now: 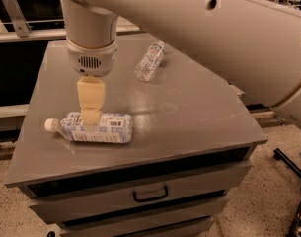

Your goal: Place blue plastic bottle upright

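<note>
We find the gripper (91,121) right over the blue plastic bottle (113,129), which lies lengthwise left-to-right; its opening we cannot tell.

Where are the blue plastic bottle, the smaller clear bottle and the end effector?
blue plastic bottle (112,128): camera view, on its label, lying sideways.
smaller clear bottle (150,60): camera view, mid-body.
end effector (91,121): camera view, its tip, over the blue plastic bottle's cap-side half.

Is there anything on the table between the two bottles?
Just bare tabletop between the blue bottle and the small bottle, in the camera view. The end effector is at the blue bottle.
</note>
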